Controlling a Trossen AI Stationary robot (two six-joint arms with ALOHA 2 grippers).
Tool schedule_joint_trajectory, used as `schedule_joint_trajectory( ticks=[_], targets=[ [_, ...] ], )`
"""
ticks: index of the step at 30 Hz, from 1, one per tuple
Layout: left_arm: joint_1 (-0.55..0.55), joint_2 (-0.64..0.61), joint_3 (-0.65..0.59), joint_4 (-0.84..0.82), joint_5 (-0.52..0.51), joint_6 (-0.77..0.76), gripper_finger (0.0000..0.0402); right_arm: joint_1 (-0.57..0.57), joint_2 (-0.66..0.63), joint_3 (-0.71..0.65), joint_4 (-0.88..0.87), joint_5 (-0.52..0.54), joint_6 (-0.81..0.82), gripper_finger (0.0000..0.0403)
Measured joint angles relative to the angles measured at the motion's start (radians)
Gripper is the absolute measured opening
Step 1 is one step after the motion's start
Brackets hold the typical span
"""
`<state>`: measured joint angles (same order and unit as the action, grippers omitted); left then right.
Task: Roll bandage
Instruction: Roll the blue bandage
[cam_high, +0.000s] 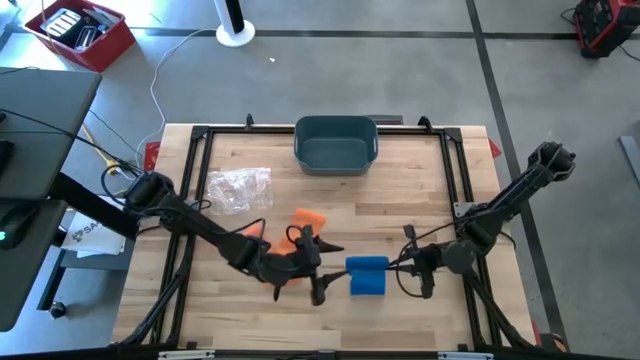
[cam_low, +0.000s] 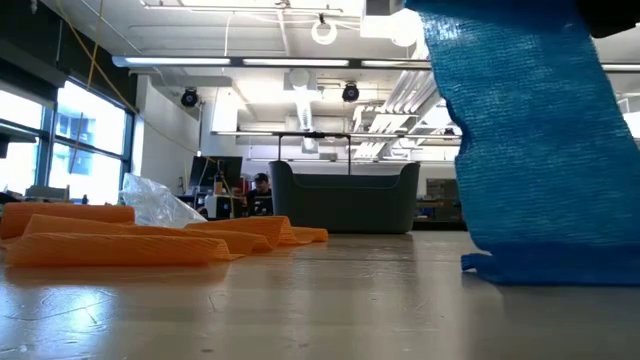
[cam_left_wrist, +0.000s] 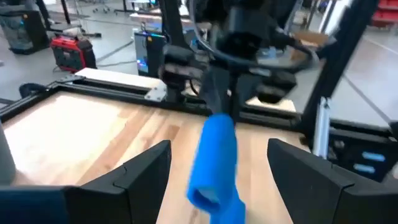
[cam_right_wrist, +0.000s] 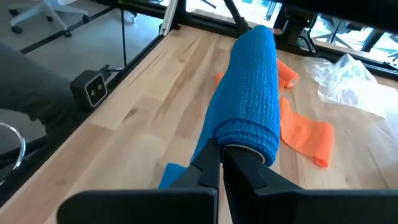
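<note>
Right claw (cam_right_wrist: 221, 163) is pinching the end of the blue bandage roll (cam_right_wrist: 252, 93), lifted over the bench (cam_high: 420, 180); left claw (cam_left_wrist: 217, 168) hangs spread wide just beside it, orange bandage (cam_high: 300, 228) lying near.

Lighting is bright and even in all four views. In the low view, ceiling strip lights (cam_low: 300, 62) and a ring lamp (cam_low: 323, 30) burn to white, and daylight enters through the windows (cam_low: 60, 140) at one side. The wooden table (cam_high: 240, 310) shows only soft, faint shadows under the arms. The left wrist view is blurred throughout; the blue bandage roll (cam_left_wrist: 214, 155) and the background are smeared. The right wrist view is sharper on the blue weave, softening toward the clear plastic wrapper (cam_right_wrist: 348, 78). In the low view the near tabletop is soft.
</note>
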<state>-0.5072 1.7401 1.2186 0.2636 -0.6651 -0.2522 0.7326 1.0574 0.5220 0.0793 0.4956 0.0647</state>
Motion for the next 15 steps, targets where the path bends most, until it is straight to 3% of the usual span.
schedule_joint_trajectory(
  ticks=[7, 15],
  targets=[
    [-0.04, 0.0, 0.0, -0.159, -0.011, -0.136, 0.0264, 0.0, -0.002, 0.0, 0.121, -0.002, -0.025, 0.0],
    [-0.06, 0.0, 0.0, -0.062, -0.051, -0.001, 0.0264, 0.0, -0.011, 0.0, 0.199, -0.036, -0.067, 0.0]
  ],
)
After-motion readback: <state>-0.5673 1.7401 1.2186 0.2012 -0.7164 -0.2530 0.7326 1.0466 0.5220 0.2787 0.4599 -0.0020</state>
